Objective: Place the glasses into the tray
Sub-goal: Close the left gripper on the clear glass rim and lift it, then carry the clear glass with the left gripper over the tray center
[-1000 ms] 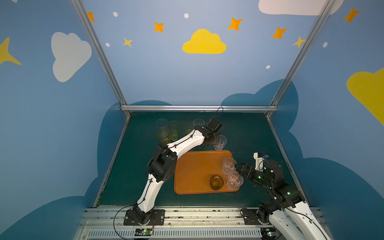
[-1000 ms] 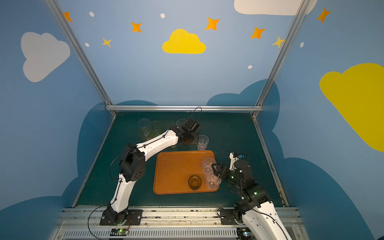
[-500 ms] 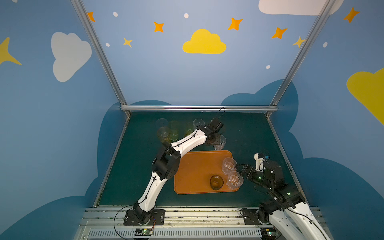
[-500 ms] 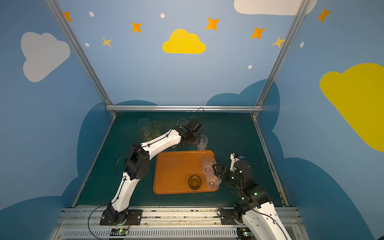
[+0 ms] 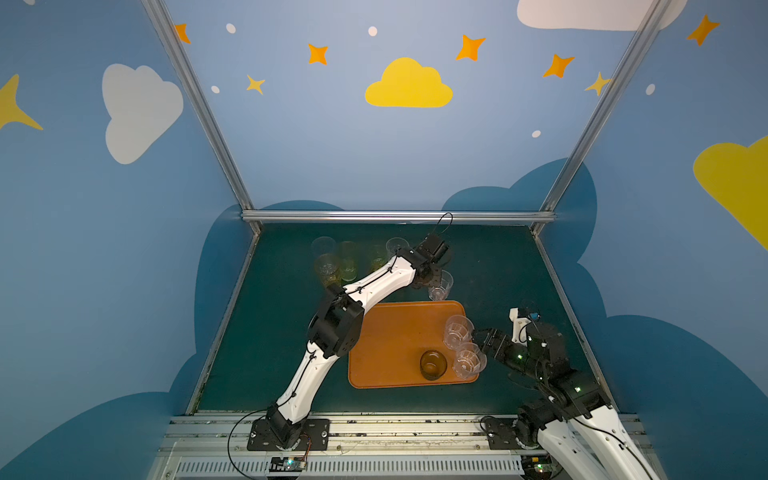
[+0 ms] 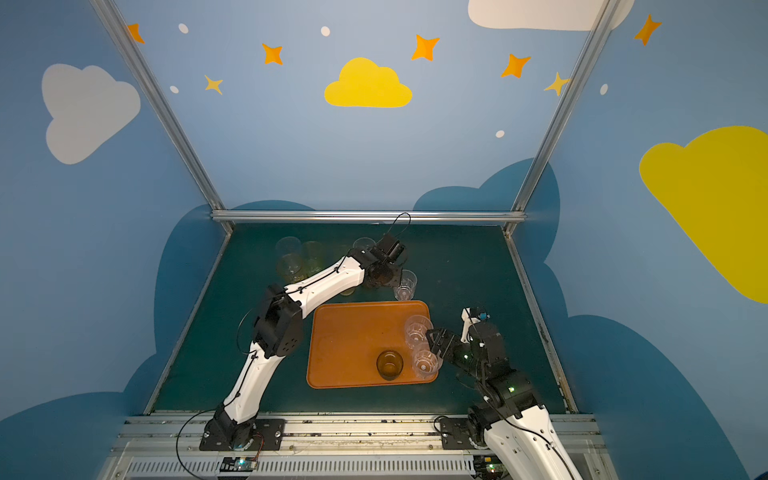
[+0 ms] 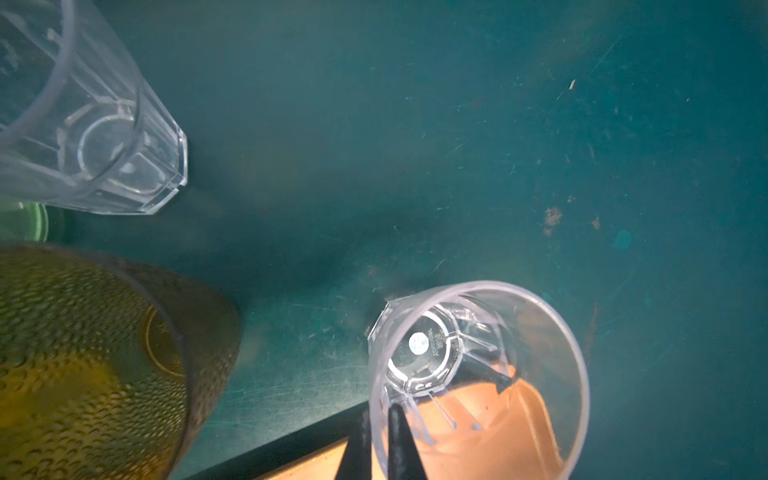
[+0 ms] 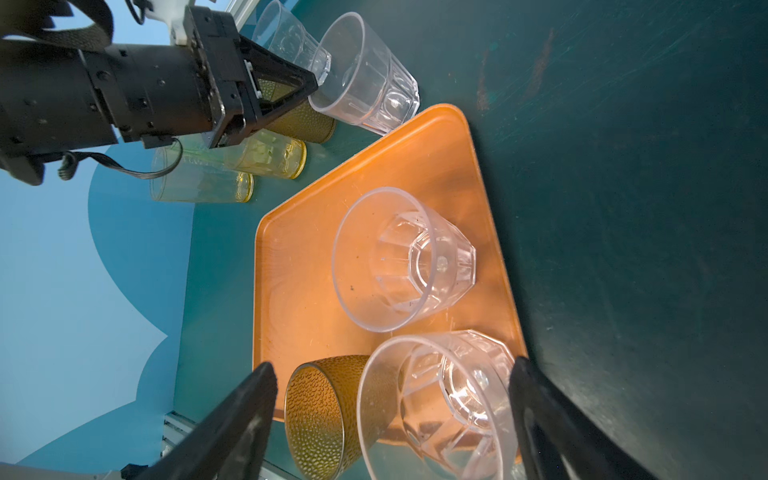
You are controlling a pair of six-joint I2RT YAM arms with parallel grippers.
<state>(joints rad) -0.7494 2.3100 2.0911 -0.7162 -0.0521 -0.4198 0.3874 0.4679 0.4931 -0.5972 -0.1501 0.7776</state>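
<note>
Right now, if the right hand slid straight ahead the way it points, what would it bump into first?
Probably the clear glass at the tray's near right corner; it sits between the open right hand's fingers.

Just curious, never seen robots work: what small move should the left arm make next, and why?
Probably lift slightly: the left end effector pinches the rim of the clear faceted tumbler, standing on the green tabletop just beyond the flat orange rectangular tray.
</note>
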